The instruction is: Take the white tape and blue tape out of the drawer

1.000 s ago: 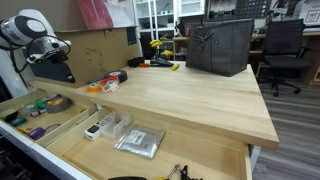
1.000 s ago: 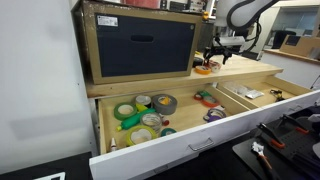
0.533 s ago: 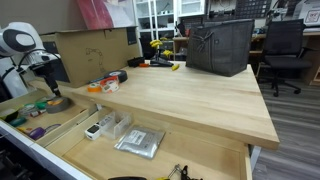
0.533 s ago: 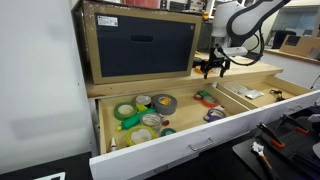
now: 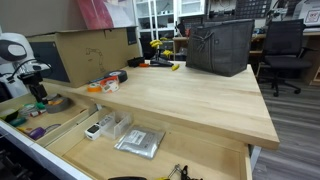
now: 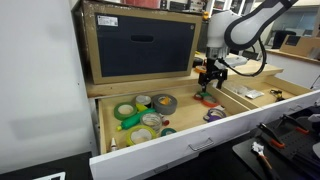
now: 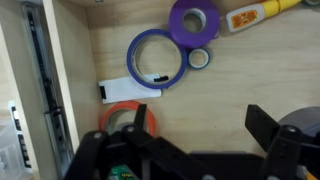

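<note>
The gripper (image 6: 208, 80) hangs over the end compartment of the open drawer (image 6: 180, 148), below the edge of the tabletop (image 5: 190, 100). In the wrist view its fingers (image 7: 135, 125) stand wide apart, with bare drawer floor between them. An orange roll (image 7: 128, 115) lies right at one finger. Past them lie a large purple ring (image 7: 155, 58), a purple roll (image 7: 195, 22) and a small pale-blue roll (image 7: 200, 58); whether this last is the blue tape I cannot tell. A flat white object (image 6: 150, 121) lies in the end compartment near the large purple ring, close to the fingers.
</note>
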Robot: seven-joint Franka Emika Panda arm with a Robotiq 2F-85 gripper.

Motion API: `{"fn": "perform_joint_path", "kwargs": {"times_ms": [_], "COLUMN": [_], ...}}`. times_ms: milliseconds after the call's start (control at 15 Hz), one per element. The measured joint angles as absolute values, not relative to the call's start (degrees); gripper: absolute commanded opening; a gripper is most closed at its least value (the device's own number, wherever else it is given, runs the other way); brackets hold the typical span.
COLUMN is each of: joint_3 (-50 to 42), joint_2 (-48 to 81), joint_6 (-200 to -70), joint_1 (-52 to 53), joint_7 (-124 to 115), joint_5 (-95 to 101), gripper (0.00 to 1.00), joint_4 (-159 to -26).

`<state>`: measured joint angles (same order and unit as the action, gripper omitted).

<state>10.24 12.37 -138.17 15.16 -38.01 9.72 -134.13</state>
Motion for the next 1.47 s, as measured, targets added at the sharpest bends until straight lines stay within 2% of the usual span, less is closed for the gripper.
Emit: {"fn": "perform_joint_path", "kwargs": {"times_ms": [267, 800, 1133, 1467], "joint_3": [9.9, 4.8, -3.3, -8.3], "joint_2": [14.5, 17.8, 20.1, 23.2], "joint_6": [-140.2, -154.7, -165.3, -167.6], "joint_1": [16.2, 17.2, 24.7, 30.5], "joint_7": [-38.5, -42.6, -54.3, -61.2], "joint_5": [9.9, 10.8, 16.5, 17.4], "gripper": [1.0, 1.0, 1.0, 1.0], "joint_4": [-135.1, -141.7, -144.7, -144.8]}}
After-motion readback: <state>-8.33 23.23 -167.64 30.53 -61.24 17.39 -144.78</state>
